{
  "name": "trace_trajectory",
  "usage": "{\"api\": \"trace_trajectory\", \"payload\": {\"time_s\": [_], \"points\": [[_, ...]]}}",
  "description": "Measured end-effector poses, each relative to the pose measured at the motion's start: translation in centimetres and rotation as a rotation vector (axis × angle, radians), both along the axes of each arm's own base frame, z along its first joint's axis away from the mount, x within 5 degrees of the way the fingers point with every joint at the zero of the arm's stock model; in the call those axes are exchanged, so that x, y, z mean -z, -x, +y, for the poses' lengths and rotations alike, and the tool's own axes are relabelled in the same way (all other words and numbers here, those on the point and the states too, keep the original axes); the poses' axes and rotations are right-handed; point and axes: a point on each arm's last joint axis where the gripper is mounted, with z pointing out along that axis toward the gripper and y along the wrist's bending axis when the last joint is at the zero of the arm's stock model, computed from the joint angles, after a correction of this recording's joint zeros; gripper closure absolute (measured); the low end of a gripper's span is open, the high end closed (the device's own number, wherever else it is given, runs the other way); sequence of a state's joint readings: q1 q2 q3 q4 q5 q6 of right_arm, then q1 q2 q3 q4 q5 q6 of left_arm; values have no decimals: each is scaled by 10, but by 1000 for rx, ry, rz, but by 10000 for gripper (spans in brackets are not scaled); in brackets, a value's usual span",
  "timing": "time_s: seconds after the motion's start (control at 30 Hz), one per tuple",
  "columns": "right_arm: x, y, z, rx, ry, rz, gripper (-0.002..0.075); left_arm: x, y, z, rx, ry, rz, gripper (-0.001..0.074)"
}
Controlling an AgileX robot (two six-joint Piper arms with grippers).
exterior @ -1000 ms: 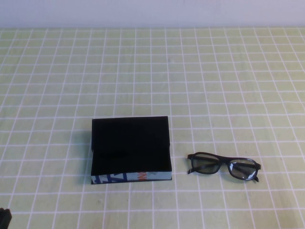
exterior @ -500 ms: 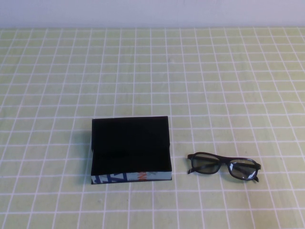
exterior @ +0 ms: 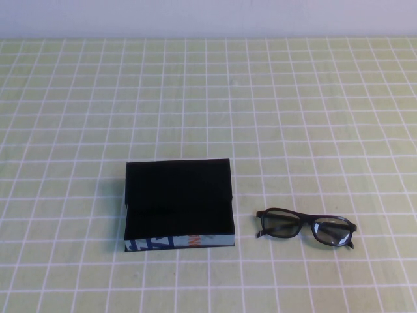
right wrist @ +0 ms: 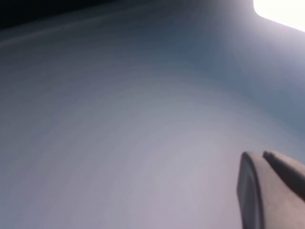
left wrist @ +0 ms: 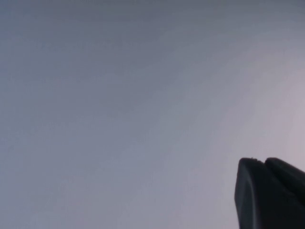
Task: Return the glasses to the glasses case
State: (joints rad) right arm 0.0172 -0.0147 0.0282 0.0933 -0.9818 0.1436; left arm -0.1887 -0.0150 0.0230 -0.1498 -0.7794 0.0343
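The glasses case (exterior: 179,189) lies on the green checked cloth left of centre in the high view. It is matte black, and its pale blue printed edge (exterior: 179,242) faces the near side. The black thick-rimmed glasses (exterior: 307,224) lie flat on the cloth just right of the case, apart from it. Neither gripper shows in the high view. The left gripper (left wrist: 261,161) shows only in the left wrist view, fingertips together, against a blank grey surface. The right gripper (right wrist: 259,155) shows only in the right wrist view, fingertips together and holding nothing.
The green checked cloth (exterior: 293,117) covers the whole table up to a pale wall at the far edge. Nothing else lies on it. Both wrist views face a plain grey surface, with a bright patch (right wrist: 281,12) in the right one.
A dark part of the left arm at the bottom left corner of the high view one second ago has gone out of view. Case and glasses have not moved.
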Motion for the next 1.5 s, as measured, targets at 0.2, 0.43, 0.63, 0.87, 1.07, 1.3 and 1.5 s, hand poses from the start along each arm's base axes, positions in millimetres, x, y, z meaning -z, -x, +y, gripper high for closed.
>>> {"api": "trace_trajectory", "payload": {"time_s": [0.2,0.43,0.63,0.87,1.07,1.3,1.5], "points": [[-49,18,2,-80,-10,-85,743,-21,8,2,74,73,-63,738],[-125,27,10,-205,-6,167,743,-79,13,-2,109,21,87,738],[-150,-28,14,-186,25,577,743,-101,-19,-12,88,-102,321,738],[-108,-109,15,-179,8,1102,743,-81,-55,-20,91,-171,613,738],[-69,-154,18,-225,-65,1421,743,-64,-61,-22,107,-193,798,738],[-40,-201,38,-330,201,1695,743,-43,-65,-24,139,-183,1031,738],[-53,-246,75,-518,630,1798,743,-32,-70,-25,158,-163,1163,738]]}}
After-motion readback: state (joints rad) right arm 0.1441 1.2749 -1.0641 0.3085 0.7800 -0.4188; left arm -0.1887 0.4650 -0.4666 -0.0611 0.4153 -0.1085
